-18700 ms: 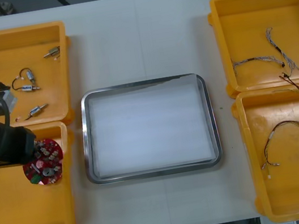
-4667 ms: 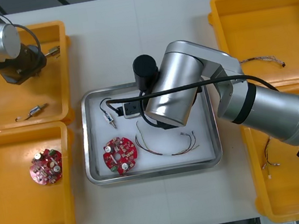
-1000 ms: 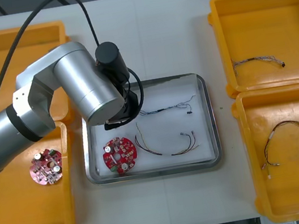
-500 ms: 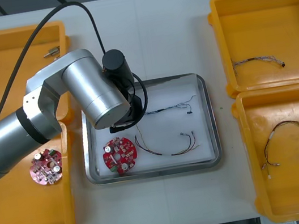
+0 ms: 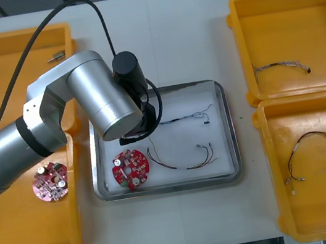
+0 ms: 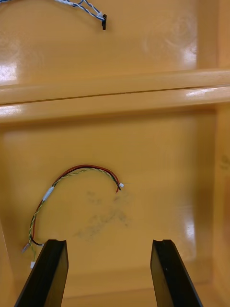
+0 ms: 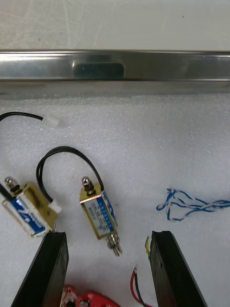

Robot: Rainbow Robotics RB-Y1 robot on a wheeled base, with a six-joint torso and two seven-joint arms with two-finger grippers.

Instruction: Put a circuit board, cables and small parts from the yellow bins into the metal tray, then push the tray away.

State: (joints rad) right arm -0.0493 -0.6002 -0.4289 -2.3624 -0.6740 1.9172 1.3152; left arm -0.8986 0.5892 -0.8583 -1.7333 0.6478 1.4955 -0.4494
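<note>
Front view: the left arm [image 5: 100,104] reaches over the shiny rectangular metal tray [image 5: 230,129], with a round red circuit board [image 5: 130,169] lying inside just beside it.

Left wrist view: the left gripper [image 7: 109,236] is spread, and a small brass-coloured metal part [image 7: 99,217] lies just ahead between its fingers.

Right wrist view: the right gripper [image 6: 109,242] is spread over a yellow plastic bin [image 6: 143,144], with a red and yellow cable [image 6: 72,184] ahead.

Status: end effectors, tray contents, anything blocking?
Left end effector open, above two small metal parts in the metal tray. Right end effector open over the near right yellow bin. Tray holds circuit board, cables too. Nothing beyond tray's far rim.
</note>
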